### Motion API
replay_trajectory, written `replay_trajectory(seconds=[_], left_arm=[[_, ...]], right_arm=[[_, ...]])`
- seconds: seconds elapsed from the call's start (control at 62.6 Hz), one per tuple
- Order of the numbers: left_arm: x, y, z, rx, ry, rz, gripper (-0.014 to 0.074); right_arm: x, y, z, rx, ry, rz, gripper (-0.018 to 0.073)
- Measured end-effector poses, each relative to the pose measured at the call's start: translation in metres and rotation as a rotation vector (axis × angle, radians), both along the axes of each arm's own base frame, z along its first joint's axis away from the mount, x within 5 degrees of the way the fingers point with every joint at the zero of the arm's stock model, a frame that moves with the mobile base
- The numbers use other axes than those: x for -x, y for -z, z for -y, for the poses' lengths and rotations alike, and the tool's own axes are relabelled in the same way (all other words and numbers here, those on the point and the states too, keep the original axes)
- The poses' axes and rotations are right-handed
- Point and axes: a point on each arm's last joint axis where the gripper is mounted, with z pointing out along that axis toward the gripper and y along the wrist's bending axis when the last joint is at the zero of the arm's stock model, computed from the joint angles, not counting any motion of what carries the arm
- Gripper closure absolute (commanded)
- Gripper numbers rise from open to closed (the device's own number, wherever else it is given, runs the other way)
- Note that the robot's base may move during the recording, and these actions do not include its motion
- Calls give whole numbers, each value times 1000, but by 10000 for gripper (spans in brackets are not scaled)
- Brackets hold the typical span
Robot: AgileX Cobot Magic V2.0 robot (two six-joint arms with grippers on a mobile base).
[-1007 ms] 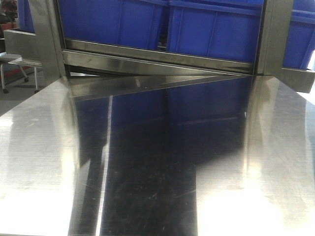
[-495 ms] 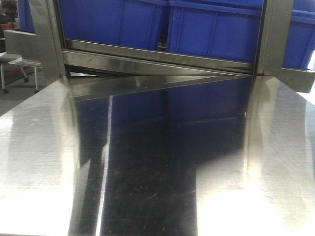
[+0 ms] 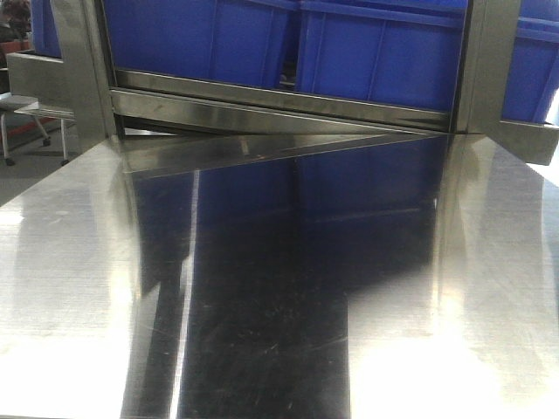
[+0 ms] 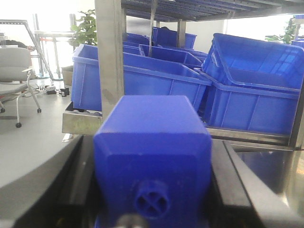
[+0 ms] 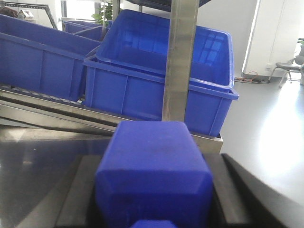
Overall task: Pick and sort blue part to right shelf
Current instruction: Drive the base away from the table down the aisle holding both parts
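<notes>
1. Right gripper (image 5: 156, 159) is clamped on the blue part (image 5: 153, 175). Its dark fingers (image 5: 78, 190) press the square body from both sides. The sloped shoulders and a sliver of the cap sit at the near end, by the wrist, so the flat base seems to point far, toward the rack. Gripping the flat sides likely keeps the block from twisting.
2. The blue part hangs over the steel table (image 3: 79, 288), near the front of the right shelf (image 5: 47, 102), and is not yet in any bin. A steel post (image 5: 181, 61) of the shelf stands straight beyond it. A deep blue bin (image 5: 142, 95) sits just behind that post, with a second bin resting tilted in it.
3. Left gripper (image 4: 152, 142) is likewise closed, but on the shorter block (image 4: 152, 137), the one with a small round knob (image 4: 152, 203) facing the camera. It faces bins further left along the same rack and is not the piece to sort.
4. In the front view the table, the shelf's posts and lower rail (image 3: 279, 109), and blue bins show. Neither arm is in it, so how high they are held cannot be told.
5. This looks like the carry stage. The drop would call for rising over the bin's rim and shifting sideways off the post, which otherwise blocks the straight path.
</notes>
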Motion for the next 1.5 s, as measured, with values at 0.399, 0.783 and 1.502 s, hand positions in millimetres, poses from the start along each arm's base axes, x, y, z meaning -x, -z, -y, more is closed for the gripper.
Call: replay_trajectory(seconds=[0.399,0.783,1.502], left_arm=[[0,0,0,0,0,0,263],[0,0,0,0,0,0,263],[0,0,0,0,0,0,263]], right_arm=[[0,0,0,0,0,0,137],[0,0,0,0,0,0,137],[0,0,0,0,0,-1,137]])
